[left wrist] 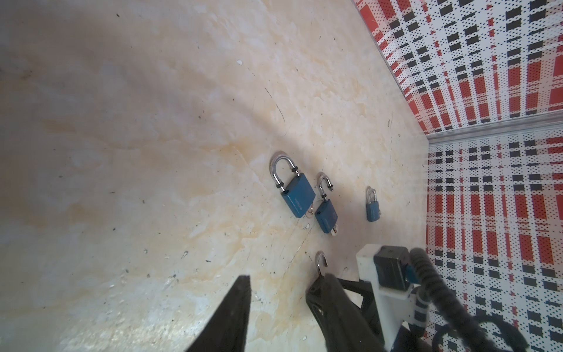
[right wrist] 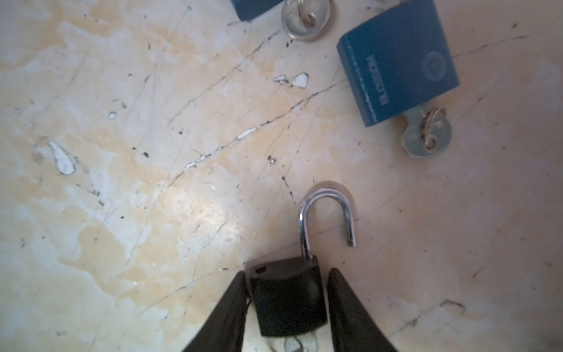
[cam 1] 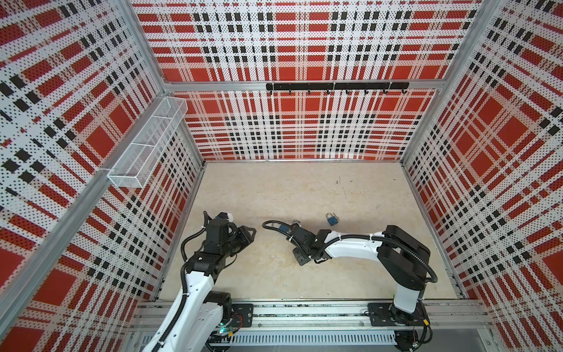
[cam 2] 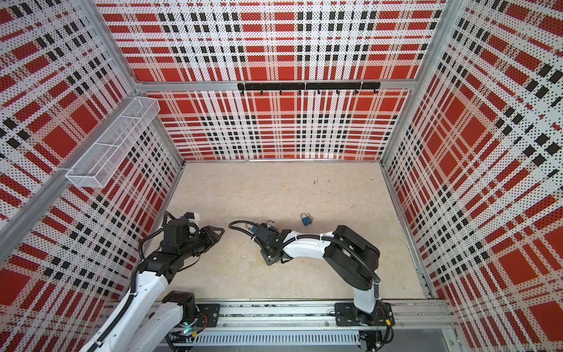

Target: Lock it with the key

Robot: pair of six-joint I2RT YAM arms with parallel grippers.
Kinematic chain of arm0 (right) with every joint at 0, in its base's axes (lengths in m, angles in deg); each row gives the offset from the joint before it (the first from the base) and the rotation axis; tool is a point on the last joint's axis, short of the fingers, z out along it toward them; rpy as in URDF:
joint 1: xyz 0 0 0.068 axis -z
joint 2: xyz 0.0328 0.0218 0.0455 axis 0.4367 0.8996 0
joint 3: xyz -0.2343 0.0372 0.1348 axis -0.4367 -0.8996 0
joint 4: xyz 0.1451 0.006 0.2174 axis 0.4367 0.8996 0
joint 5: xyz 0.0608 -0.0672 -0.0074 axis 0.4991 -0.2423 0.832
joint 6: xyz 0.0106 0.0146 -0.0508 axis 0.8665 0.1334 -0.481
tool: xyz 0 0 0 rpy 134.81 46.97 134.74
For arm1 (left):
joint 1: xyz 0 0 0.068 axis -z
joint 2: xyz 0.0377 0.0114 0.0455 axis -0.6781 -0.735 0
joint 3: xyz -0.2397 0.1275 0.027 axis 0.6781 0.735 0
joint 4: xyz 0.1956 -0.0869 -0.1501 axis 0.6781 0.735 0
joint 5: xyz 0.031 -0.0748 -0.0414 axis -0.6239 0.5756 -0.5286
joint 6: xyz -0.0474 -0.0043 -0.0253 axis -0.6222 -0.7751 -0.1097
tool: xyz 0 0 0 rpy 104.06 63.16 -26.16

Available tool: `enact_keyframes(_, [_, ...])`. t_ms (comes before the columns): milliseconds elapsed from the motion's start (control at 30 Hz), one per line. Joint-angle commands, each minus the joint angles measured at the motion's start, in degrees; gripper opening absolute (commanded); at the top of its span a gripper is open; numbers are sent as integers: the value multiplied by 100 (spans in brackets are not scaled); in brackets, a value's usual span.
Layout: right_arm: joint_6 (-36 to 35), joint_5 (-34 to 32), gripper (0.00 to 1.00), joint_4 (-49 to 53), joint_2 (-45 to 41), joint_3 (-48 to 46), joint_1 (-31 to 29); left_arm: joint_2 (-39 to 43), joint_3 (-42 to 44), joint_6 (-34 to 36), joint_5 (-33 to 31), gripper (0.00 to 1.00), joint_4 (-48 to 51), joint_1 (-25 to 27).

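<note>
Where lettered, loose padlock [right wrist: 396,61] reads BLOSSOM.

Scuffed stone-look counter, coated locks, bright steel.
The counter [right wrist: 122,183] is beige, marbled and faintly glossy, scratched and chipped (white flecks show). The blue padlock [right wrist: 399,64] has a smooth, matt coated body; the held padlock [right wrist: 286,304] carries a polished metal shackle [right wrist: 327,207]. The key [right wrist: 426,134] is duller silvery metal. The right end effector [right wrist: 286,272] has matt black fingers [right wrist: 225,320].
</note>
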Motion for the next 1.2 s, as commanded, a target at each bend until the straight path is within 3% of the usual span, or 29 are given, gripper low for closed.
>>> enact_keyframes(0, [-191,-212,44,164,156,96,-79,7,79,15,62,42,-149,-76])
enact_keyframes(333, [-278,-426,26,223,292,138,-181,12,90,19,115,43,-125,-83])
enact_keyframes(767, [-504,-283,21,194,-402,189,-186,-194,10,199,624,41,-150,19])
enact_keyframes(1167, [-691,270,21,310,-1143,329,-122,-1253,-401,405,694,39,-838,1675])
